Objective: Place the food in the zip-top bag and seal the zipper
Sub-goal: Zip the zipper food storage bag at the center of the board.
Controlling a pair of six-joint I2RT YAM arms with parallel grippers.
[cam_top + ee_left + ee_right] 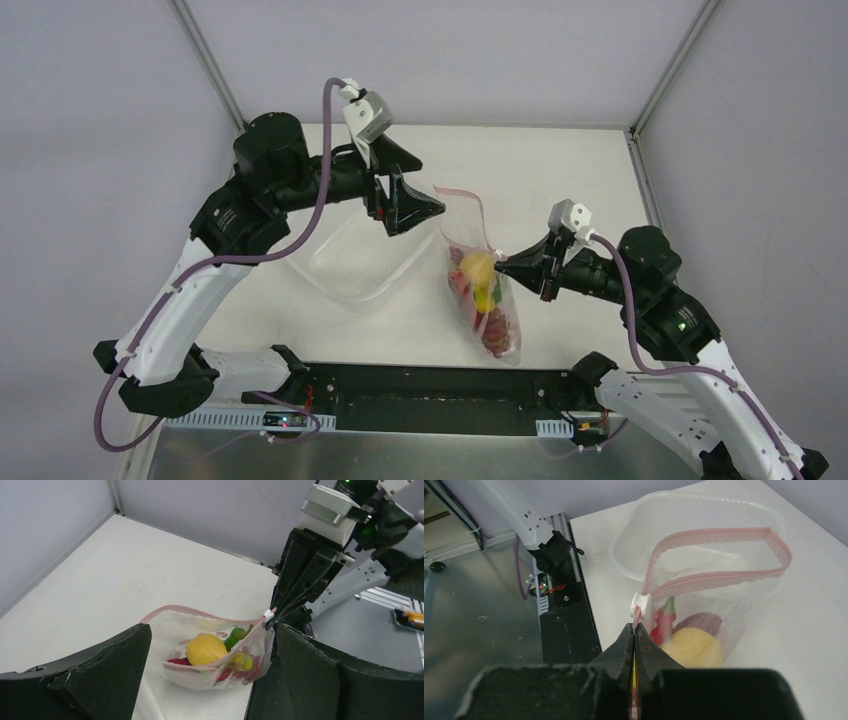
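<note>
The food [207, 650] sits inside the zip-top bag [490, 310], mid-table, just right of the tub [345, 270]. My right pincer [634, 630] pinches the zipper [719, 555] at its right end; my left pincer [430, 187] is spread, empty. The mouth gapes: sealing is left

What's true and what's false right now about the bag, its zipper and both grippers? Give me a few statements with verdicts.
1. The right gripper is shut on the edge of the zip-top bag, beside the white slider. True.
2. The left gripper grips the bag. False: its jaws stand open, holding nothing.
3. The zipper is sealed. False: its two strips stand apart, so the mouth is open.
4. The round yellow fruit is inside the bag. True.
5. Food lies in the white tub. False: none shows in it.
</note>
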